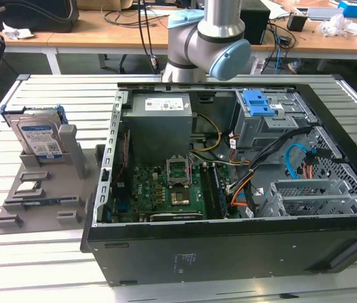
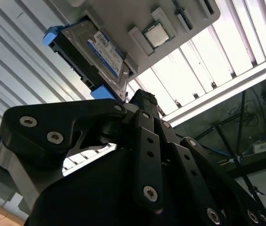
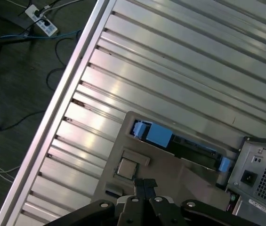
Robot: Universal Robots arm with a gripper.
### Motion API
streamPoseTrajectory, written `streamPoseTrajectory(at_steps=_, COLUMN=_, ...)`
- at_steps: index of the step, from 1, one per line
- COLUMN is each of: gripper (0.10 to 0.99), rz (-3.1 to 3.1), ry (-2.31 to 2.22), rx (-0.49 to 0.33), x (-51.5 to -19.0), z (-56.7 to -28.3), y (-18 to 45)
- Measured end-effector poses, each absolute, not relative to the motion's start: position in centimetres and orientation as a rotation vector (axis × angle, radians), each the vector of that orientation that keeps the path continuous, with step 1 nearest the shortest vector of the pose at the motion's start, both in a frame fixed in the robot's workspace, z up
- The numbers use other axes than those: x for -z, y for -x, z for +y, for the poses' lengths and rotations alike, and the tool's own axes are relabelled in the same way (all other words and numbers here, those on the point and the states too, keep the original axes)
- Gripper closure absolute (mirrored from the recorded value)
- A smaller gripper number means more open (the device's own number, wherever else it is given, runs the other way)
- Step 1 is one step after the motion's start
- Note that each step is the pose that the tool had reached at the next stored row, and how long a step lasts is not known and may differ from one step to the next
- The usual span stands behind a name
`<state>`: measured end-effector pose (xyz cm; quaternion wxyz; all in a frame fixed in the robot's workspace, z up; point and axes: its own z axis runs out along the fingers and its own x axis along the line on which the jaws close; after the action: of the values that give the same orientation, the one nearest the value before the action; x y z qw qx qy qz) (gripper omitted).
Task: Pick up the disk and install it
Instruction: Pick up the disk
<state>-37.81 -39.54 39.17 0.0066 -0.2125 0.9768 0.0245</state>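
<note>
The gripper (image 3: 145, 182) has its fingers drawn together with nothing between them, and in both wrist views its tips (image 2: 142, 96) point down at a grey holder (image 3: 170, 165) without touching it. The disk (image 3: 194, 149) stands on edge in a slot at one end of that holder, just beyond the fingertips, free of any grip. In the second wrist view its labelled face (image 2: 97, 54) shows, with the blue carrier framing it. A small square chip (image 3: 126, 168) lies flat in a recess of the holder, close beside the tips. The holder (image 1: 45, 205) sits on the slatted metal bench (image 1: 39, 268) near the bench's edge at the exterior view's left, with the disk (image 1: 39, 136) upright at the holder's end nearer the bench's rear edge. Just beside the holder, toward the exterior view's right, an open black case (image 1: 229, 255) lies on its side, touching or nearly touching the holder. Inside it are a grey power supply (image 1: 159, 117) at the rear and a drive cage with a blue latch (image 1: 258, 102). The arm (image 1: 210, 38) rises behind the case at the bench's rear edge.
</note>
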Motion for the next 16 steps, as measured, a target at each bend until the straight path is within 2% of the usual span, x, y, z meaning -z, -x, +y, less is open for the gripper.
streamPoseTrajectory(at_steps=16, gripper=0.98, rz=2.992, ry=0.926, rx=-0.078, x=-39.17, z=-39.54, y=37.81)
